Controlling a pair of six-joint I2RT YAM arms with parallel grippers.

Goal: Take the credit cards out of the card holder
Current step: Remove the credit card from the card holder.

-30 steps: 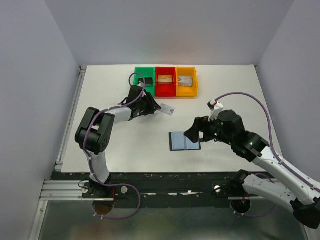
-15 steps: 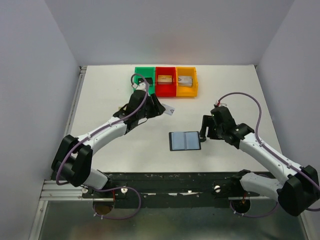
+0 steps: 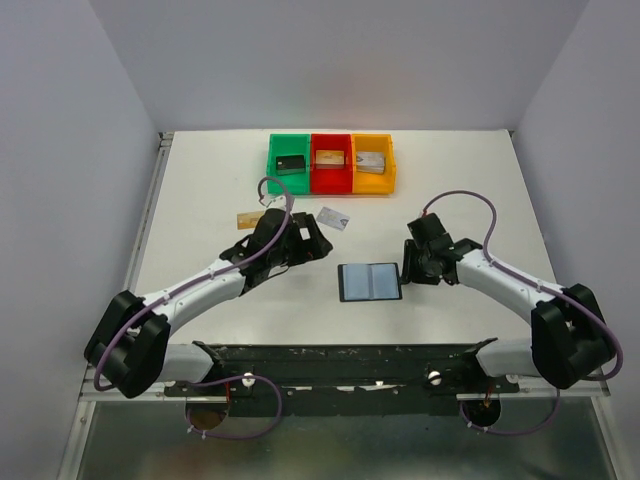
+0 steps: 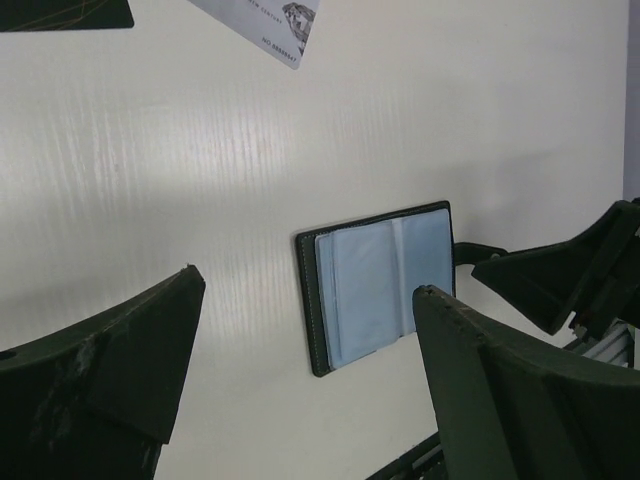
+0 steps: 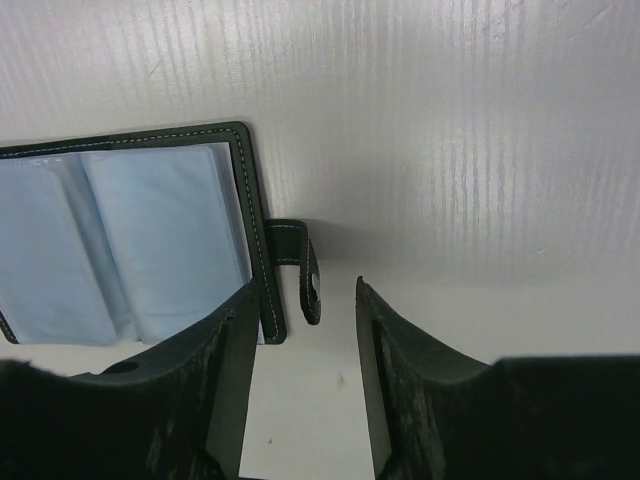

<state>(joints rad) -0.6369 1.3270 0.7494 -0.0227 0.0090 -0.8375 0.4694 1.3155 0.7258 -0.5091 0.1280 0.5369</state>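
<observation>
Top external view shows us the left gripper (image 3: 318,243), jaws wide and empty, drawn back from a silver-grey card (image 3: 333,217) and a tan-gold card (image 3: 250,218) left above centre, while our right gripper (image 3: 408,270), narrowly parted, straddles the strap (image 5: 300,265) of the open card holder (image 3: 370,282) at centre frame, its pockets (image 5: 150,250) seemingly bare.

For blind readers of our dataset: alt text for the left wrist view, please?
An open black card holder, bluish pockets up, lies flat on the white table beyond the spread fingers of the left claw. A silver-grey card and a dark card show at the top edge; the right claw sits close beside the holder.
</observation>
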